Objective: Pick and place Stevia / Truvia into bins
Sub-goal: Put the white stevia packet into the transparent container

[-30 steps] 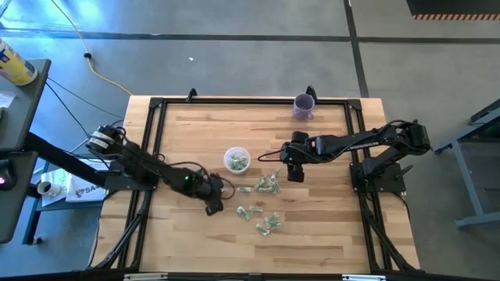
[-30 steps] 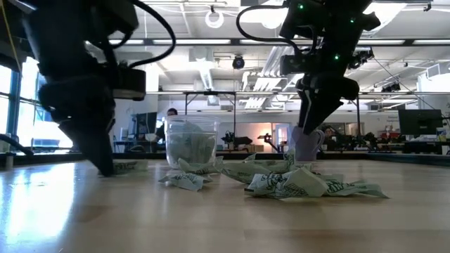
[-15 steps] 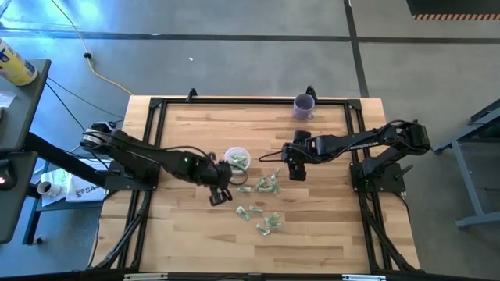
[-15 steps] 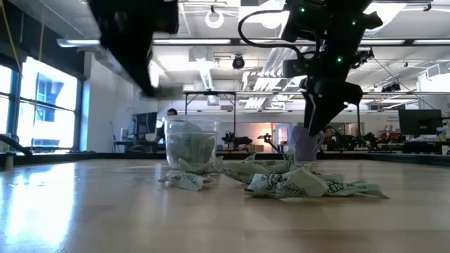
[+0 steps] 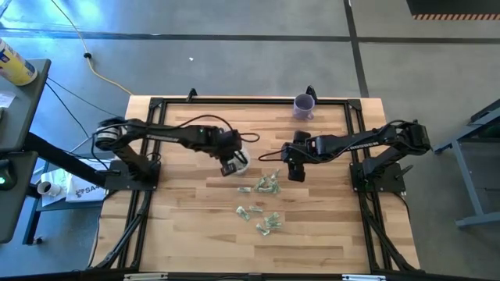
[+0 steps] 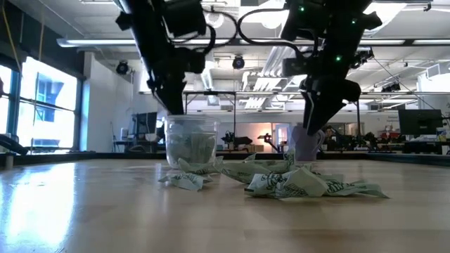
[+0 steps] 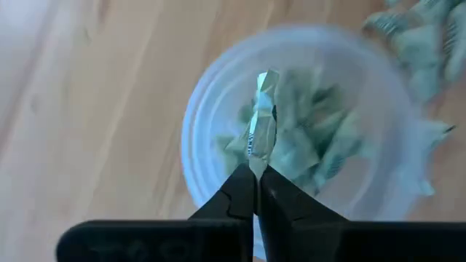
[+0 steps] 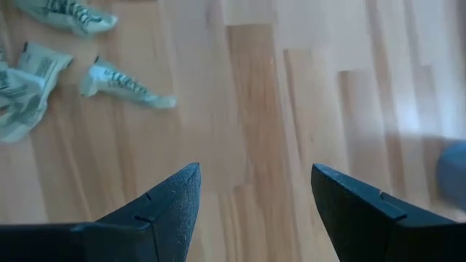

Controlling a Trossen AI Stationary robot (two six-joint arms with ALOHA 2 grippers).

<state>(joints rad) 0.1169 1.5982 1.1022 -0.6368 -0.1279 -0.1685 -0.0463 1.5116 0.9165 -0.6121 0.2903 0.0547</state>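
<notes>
My left gripper [image 5: 231, 165] hangs over the translucent round cup [image 5: 238, 160], shut on one green-and-white Stevia packet [image 7: 262, 116]. In the left wrist view the cup [image 7: 204, 116] sits right below the fingers and holds several packets. More packets [image 5: 266, 186] lie loose on the wood to the cup's right and nearer, seen as a heap [image 6: 295, 183] in the low view. My right gripper [image 5: 295, 173] hovers open above the table, just right of the loose packets, touching nothing. My left gripper pinches the packet by its near end [image 7: 256, 156] between its two fingertips, coming from above and pointing down. The packet is lifted clear and juts past the fingertips over the cup's mouth.
A purple mug [image 5: 303, 105] stands at the table's far edge. A black rail frame [image 5: 156, 101] runs around the wooden top. Bare wood lies on the near left part [image 5: 180, 234] of the table.
My left gripper has risen from the table near the loose packets and swung toward the far edge and right, ending over the cup with a packet in its fingers. My right arm has kept still.
</notes>
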